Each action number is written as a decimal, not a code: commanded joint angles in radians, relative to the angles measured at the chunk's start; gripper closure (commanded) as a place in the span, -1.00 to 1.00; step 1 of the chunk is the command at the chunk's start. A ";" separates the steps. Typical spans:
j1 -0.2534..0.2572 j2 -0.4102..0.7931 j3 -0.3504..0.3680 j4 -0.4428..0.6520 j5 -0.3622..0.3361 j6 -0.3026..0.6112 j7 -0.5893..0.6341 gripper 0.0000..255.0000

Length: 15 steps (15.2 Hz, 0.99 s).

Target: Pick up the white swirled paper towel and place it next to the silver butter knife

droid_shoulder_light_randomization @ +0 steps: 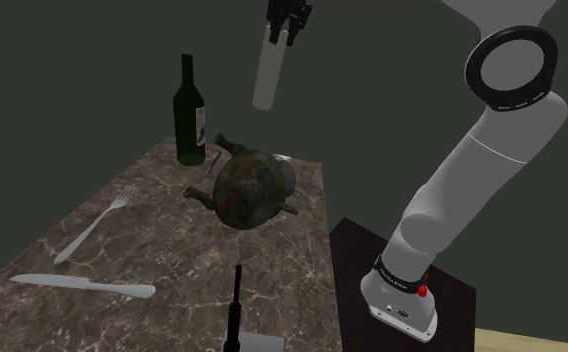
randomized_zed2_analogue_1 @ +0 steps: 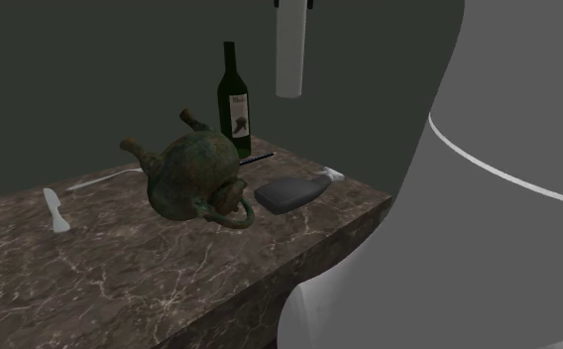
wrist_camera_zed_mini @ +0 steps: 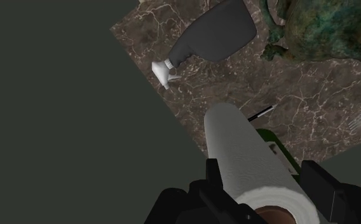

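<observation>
My gripper is shut on a white paper towel roll, which hangs lengthwise below it, high above the far end of the marbled table. In the wrist view the roll sits clasped between the two black fingers, its cardboard core toward the camera. In the second exterior view the roll hangs above the table's end by the arm. The silver butter knife lies flat near the table's front at the shoulder view's left, far from the roll. The knife also lies at the second exterior view's left.
A green wine bottle stands at the far edge, almost under the roll. A large green-patina teapot sits mid-table with a dark grey flat flask beside it. A fork lies beyond the knife. A thin black upright object stands at the near edge.
</observation>
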 commanded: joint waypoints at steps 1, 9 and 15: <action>0.001 0.022 0.003 0.053 -0.002 -0.032 0.005 1.00; 0.006 0.144 0.011 0.335 -0.014 -0.191 0.016 1.00; 0.038 0.193 0.038 0.426 -0.032 -0.233 0.069 1.00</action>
